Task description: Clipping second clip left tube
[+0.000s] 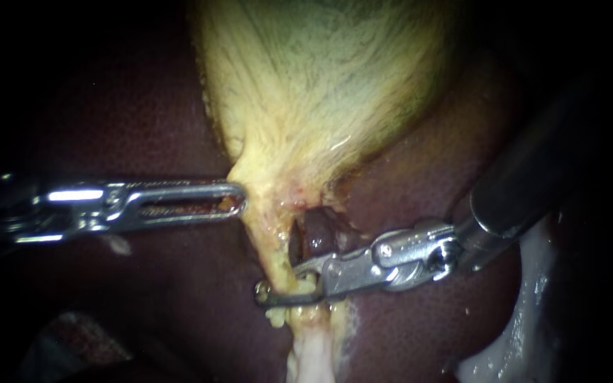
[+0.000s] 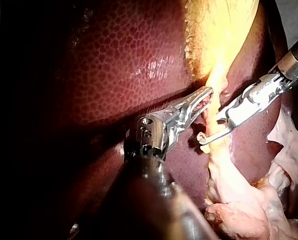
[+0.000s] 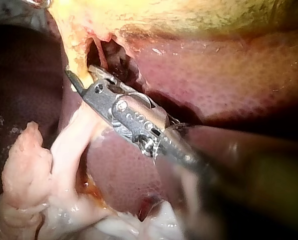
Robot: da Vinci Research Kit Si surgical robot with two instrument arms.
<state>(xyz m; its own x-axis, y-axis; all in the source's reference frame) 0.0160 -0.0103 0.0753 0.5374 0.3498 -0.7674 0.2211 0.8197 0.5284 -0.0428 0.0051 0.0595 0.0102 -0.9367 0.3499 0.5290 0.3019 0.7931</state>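
Hold L instrument [image 1: 232, 202] clenched on gallbladder [image 1: 321, 85], pulling left; squeeze R instrument [image 1: 289, 287], grasping tube [image 1: 272, 247] w/ 1 clip [image 1: 278, 301], square, fully.

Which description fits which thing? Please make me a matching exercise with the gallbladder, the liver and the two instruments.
Things:
1. gallbladder
2. liver
3. left instrument
4. right instrument

Descriptions:
a. its tool is open around the tube
b. dark red
c. pale yellow
d. its tool holds the gallbladder's narrow lower end

Pairs: 1-c; 2-b; 3-d; 4-a
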